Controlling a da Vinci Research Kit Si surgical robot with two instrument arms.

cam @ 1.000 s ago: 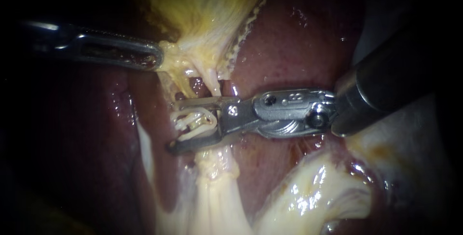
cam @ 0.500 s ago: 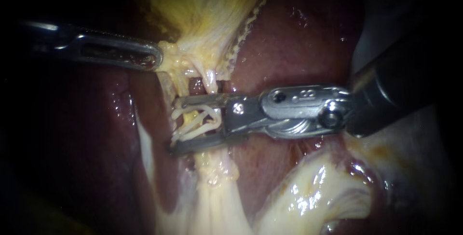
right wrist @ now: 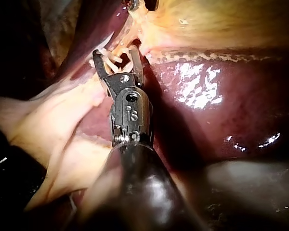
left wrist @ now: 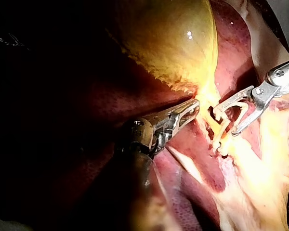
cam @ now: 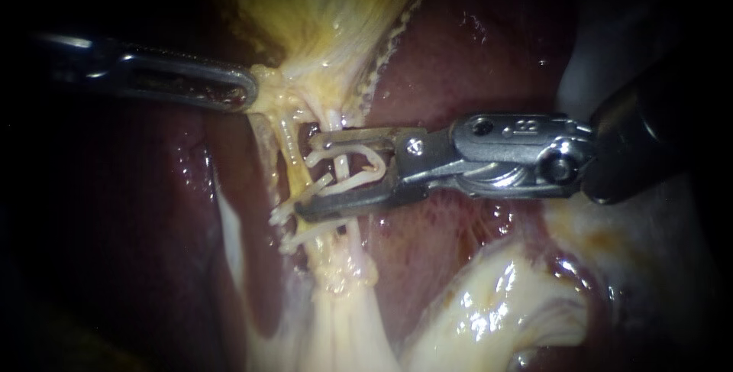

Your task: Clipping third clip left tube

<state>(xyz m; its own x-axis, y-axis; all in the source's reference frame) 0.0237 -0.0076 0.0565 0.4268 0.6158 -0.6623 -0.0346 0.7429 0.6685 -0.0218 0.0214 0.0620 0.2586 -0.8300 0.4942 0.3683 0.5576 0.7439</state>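
My left instrument (cam: 248, 93) comes in from the left, its jaws shut on the yellow tissue at the foot of the gallbladder (cam: 328, 5); they also show in the left wrist view (left wrist: 192, 109). My right instrument (cam: 308, 176) comes in from the right with jaws wide apart and an open white clip (cam: 365, 167) seated between them. A thin pale strand (cam: 341, 160) runs between those jaws. The yellowish left tube (cam: 290, 154) lies just beyond their tips. Two white clips (cam: 284, 213) sit across the tube below the lower jaw. The right wrist view shows the same jaws (right wrist: 116, 60).
Dark red liver (cam: 458, 59) lies behind and to both sides. Pale glistening fatty tissue (cam: 496, 311) fills the lower right. A whitish stalk (cam: 343, 318) runs down from the clipped tube. The right instrument's dark shaft (cam: 649, 127) crosses the upper right.
My right instrument has moved up and to the right with the clip in its jaws. Two clips on the tube now show below its lower jaw. The left instrument has stayed put.
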